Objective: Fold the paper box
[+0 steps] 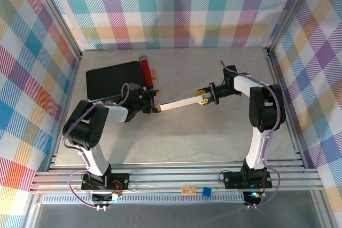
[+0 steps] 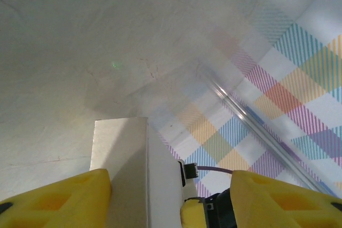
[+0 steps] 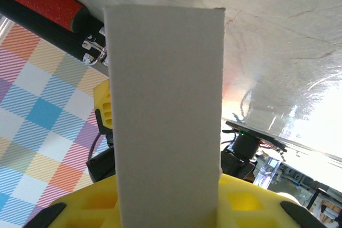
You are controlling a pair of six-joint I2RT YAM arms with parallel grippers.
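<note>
One paper box point(image 1: 179, 103) spans between right pincer point(image 1: 202, 98), clamped on it, and left pincer point(image 1: 156, 106), half-open beside the black case point(image 1: 109, 81).

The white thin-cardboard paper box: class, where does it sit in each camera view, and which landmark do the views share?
Top external: white thin-cardboard paper box, centre, a slanting strip.
Left wrist: the box, bottom, left of centre.
Right wrist: the box, centre, tall.
Shared landmark: plaid wall.

We look into a robotics lab test cell: plaid-printed walls point(image 1: 181, 4) box in a pale table point(image 1: 176, 137), two arms point(image 1: 261, 116) bolted to aluminium rails point(image 1: 176, 177).
</note>
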